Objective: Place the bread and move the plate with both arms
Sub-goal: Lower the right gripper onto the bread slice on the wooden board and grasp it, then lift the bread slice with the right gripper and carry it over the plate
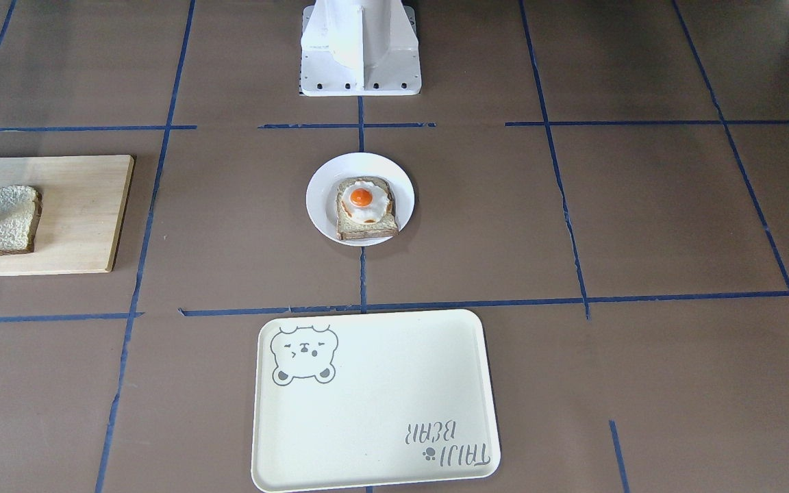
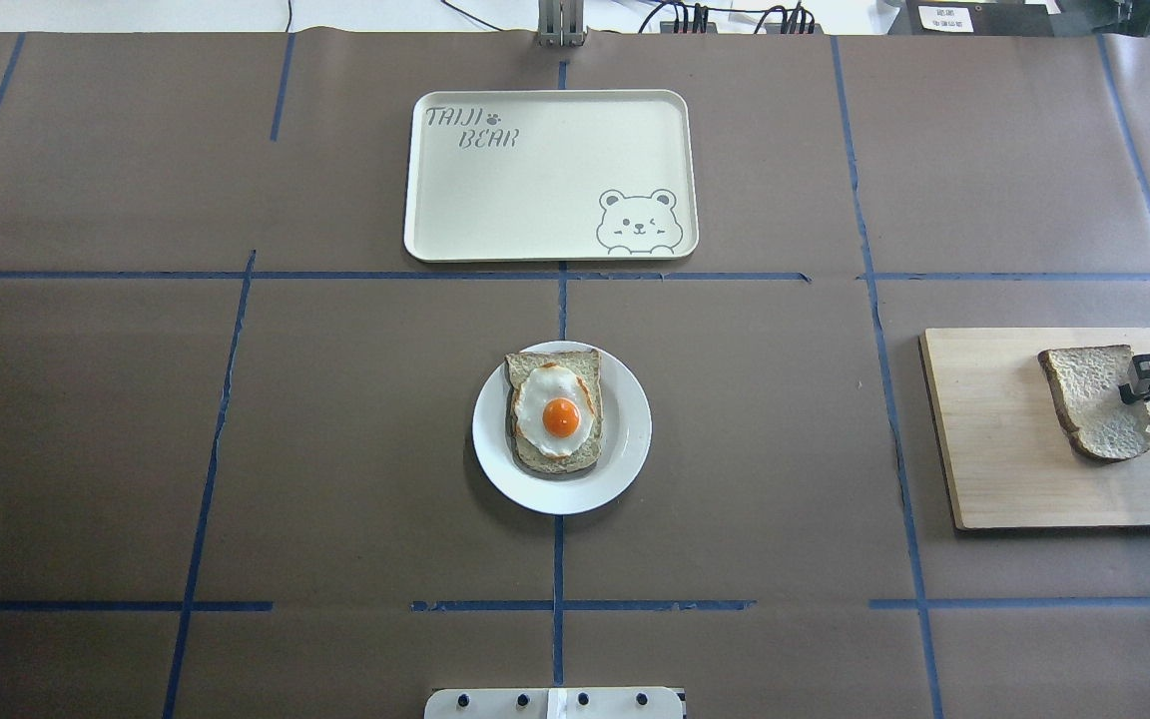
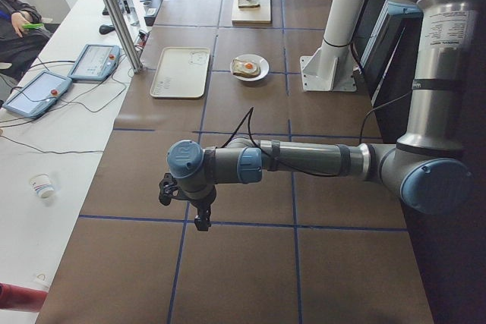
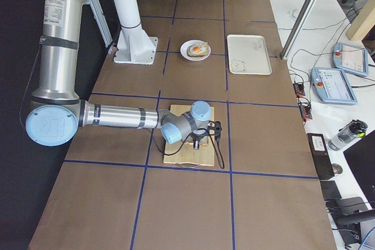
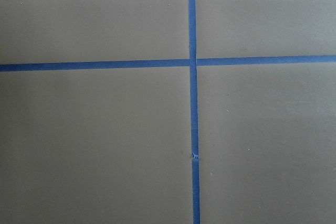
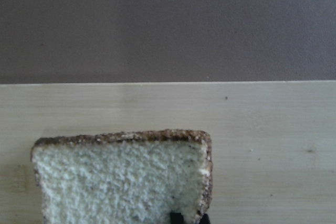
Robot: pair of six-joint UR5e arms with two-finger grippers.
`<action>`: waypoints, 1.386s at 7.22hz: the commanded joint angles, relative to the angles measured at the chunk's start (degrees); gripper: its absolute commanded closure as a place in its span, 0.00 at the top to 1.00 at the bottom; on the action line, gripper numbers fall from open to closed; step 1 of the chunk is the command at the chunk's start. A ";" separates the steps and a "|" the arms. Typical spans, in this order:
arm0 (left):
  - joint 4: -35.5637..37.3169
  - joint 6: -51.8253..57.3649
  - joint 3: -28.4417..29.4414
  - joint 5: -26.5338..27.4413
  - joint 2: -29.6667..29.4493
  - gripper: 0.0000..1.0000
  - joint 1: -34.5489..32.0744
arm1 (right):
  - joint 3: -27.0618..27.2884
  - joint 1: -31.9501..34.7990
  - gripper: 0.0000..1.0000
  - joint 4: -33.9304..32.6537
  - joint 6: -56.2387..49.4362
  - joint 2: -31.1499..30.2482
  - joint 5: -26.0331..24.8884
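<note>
Far out on the left, the left hand hangs over bare table, well apart from everything; whether it is open or closed cannot be told.

In the middle sits the plate, already carrying an egg-topped slice, with the tray beyond it on the far side.

At the right, the bread lies on a wooden board. The right hand appears to be closed narrowly on the bread's right edge.

A pinch that near the edge could probably tear the soft crumb. The slice could also droop and slip out during the carry.

A crooked landing might smear the egg or nudge the plate.

Between the board's left edge and the plate the table is open, so the path looks unobstructed. The plate's rim has room on both sides for two hands.
</note>
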 commanded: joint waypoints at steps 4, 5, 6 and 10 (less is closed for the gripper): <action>0.00 0.00 -0.07 0.00 -0.16 1.00 0.00 | 2.23 0.64 0.00 0.09 0.13 -0.20 0.00; 0.00 0.00 -0.07 0.00 -0.16 1.00 0.00 | 2.31 0.82 0.00 0.18 0.13 -0.20 0.00; 0.00 0.00 -0.16 0.00 -0.16 1.00 0.00 | 3.10 1.17 0.00 0.18 0.13 -0.29 0.00; 0.00 0.00 -0.16 0.00 -0.16 1.00 0.00 | 8.10 4.14 0.00 0.09 0.30 -0.20 3.32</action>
